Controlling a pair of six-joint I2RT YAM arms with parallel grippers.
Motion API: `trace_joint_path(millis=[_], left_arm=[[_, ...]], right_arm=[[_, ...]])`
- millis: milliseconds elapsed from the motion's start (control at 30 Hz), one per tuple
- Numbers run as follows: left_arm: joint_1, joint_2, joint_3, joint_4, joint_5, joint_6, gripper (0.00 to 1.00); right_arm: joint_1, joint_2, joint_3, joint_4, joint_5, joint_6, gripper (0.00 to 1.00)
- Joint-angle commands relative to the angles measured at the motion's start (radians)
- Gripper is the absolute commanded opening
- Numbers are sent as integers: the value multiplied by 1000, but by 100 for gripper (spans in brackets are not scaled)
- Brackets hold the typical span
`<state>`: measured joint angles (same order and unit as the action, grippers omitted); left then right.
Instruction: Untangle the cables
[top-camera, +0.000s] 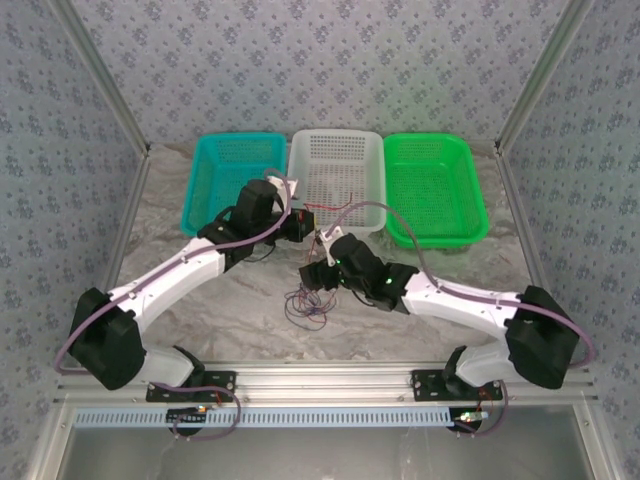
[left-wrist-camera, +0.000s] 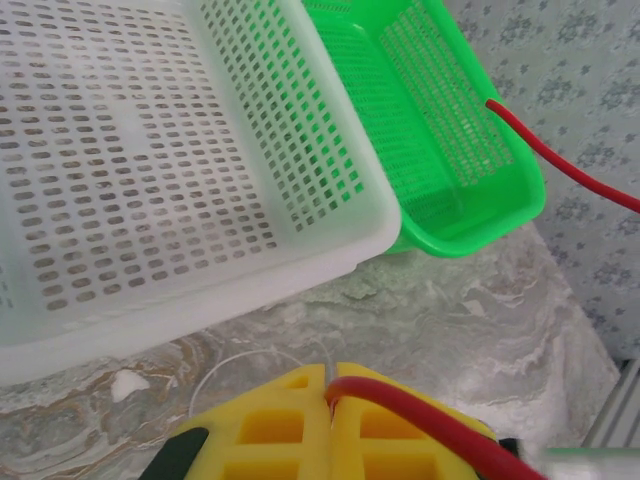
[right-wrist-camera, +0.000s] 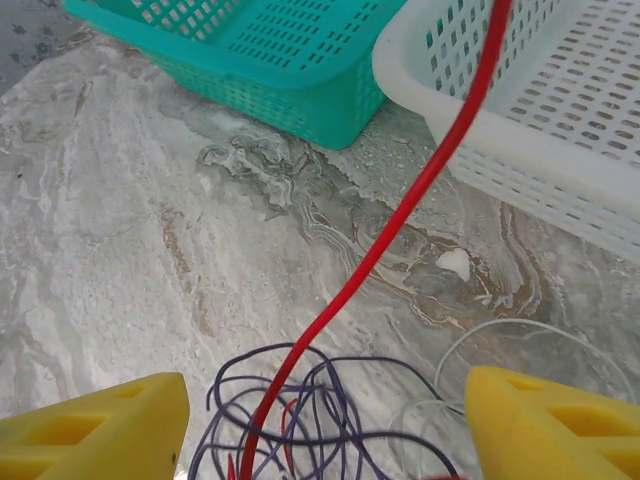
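Red cable (right-wrist-camera: 400, 215), clamped by left end effector (left-wrist-camera: 330, 388)

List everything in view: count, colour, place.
teal basket: one, teal, far left
white basket: one, white, far middle
green basket: one, green, far right
red cable: one, red, tangle to left fingers
dark cable: count unclear, purplish, tangled centrally
white cable: one, white, beside tangle
table: one, grey marbled, beneath
left arm: one, black-white, near left
right arm: one, black-white, near right
left fingers: two, yellow, shut on red cable
right fingers: two, yellow, open over tangle
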<state>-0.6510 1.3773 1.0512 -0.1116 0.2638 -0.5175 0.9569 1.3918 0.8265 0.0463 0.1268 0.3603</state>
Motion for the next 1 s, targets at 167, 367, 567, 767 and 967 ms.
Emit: trace_joint_path(millis=[167, 367, 567, 767, 967], left_arm=[[-6, -25, 28, 111, 75, -85, 0], [0, -79, 27, 112, 66, -95, 0], [37, -138, 37, 96, 52, -96, 0], [73, -156, 47, 86, 50, -98, 0], [76, -150, 74, 45, 43, -56, 1]], right_arm=[[-23, 102, 4, 151, 65, 83, 61], [-25, 154, -12, 34, 100, 180, 43], [-22, 132, -111, 15, 86, 218, 28], [-21, 129, -180, -6, 83, 241, 19], [-21, 97, -222, -3, 79, 254, 27]])
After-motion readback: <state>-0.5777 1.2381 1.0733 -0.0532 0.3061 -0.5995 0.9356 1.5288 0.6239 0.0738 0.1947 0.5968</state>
